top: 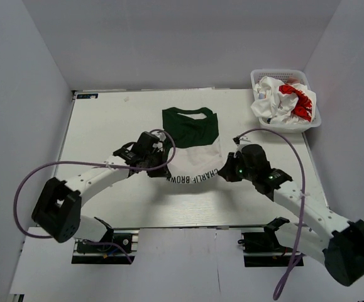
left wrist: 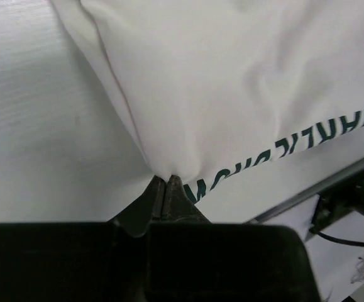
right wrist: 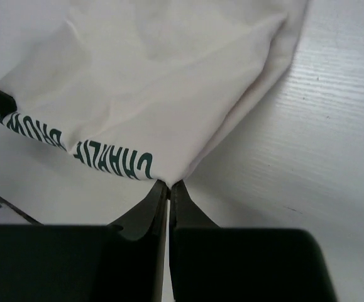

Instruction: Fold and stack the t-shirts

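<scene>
1. Top view: the green-and-white t-shirt (top: pixel 193 145) lies in the middle of the table (top: pixel 106 126), with the green neck end away from the arms and the lettered hem nearest them. The left gripper (top: pixel 163 170) and right gripper (top: pixel 227 168) sit at its two near corners. The red-print t-shirt (top: pixel 285 100) is bunched up in the basket (top: pixel 255 77) at the far right corner.
2. Left wrist: fingers (left wrist: pixel 155 196) squeezed together, pinching a corner of the white cloth right by the green lettering.
3. Right wrist: same deal, fingers (right wrist: pixel 151 204) clamped on the other hem corner, next to the lettering.
</scene>
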